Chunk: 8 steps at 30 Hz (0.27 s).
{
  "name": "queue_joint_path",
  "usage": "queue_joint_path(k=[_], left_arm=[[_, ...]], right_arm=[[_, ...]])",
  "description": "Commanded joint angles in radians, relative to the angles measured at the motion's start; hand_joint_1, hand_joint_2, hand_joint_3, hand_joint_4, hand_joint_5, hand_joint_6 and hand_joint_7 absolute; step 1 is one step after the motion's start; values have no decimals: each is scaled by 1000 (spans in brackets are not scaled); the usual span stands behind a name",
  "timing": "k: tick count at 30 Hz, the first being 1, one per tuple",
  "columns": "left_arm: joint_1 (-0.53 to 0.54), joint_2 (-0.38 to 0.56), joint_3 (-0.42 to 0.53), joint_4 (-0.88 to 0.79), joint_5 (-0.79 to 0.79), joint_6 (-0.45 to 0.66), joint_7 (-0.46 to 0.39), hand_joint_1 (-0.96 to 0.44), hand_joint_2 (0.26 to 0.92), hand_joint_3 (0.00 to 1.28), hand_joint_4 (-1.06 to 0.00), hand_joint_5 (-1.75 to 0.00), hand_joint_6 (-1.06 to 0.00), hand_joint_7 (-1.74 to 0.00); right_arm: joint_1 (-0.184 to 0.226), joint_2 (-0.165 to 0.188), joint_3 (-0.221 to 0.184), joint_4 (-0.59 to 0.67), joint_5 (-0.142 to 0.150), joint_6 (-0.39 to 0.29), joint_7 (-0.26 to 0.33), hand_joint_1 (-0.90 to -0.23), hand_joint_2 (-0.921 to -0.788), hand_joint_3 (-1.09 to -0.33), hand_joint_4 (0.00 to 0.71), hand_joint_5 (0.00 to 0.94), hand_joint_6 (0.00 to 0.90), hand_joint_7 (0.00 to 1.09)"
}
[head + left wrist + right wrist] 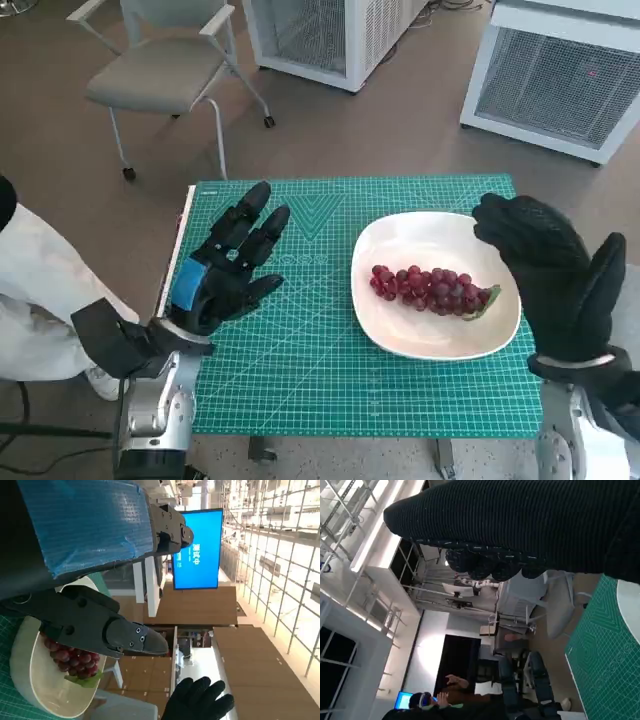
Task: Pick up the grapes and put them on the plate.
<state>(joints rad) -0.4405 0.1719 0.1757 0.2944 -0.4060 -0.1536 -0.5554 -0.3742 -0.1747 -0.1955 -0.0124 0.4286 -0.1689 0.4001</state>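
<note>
The bunch of dark red grapes [430,290] with its small green stem lies inside the shallow white oval plate [400,335], a little toward 3 o'clock of the plate's middle; no hand touches it, so I judge the task to be finished or almost finished; what remains, as far as I can see, is only for the arms to draw away. The left wrist view shows the same thing: the grapes [75,659] rest in the hollow of the plate [35,680], with a bit of green at their end.

The plate stands on the green cutting mat with a printed grid [300,370], which covers the small table; the plate takes the 3 o'clock half of the mat.

The right hand in the black knitted glove [555,275] is raised at the 3 o'clock side of the plate, above its rim; its four fingers are close together, only the thumb stands apart, and it holds nothing. The left hand, black with blue tape on its back [228,270], hovers over the mat at 9 o'clock of the plate, well apart from it; its fingers are stretched out and separated, toward 1 o'clock, and it is also empty.

Beyond the table, at 11 o'clock, a grey chair with a metal frame [165,70] stands on the brown floor; at 12 and 2 o'clock there are white cabinets with grilles [560,80].
</note>
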Motion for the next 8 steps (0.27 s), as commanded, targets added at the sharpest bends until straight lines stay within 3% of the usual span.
queue_joint_path(k=[1,8], left_arm=[[7,5,8,-11,10,-25,5,-260,921,40,-347,-32,-369,-40],[3,7,3,-2,26,-45,10,-263,921,39,-368,-29,-383,-36]], right_arm=[[6,-1,2,19,-4,2,7,-372,-921,-630,431,717,219,953],[8,1,7,20,-7,0,4,-376,-921,-631,429,717,217,953]])
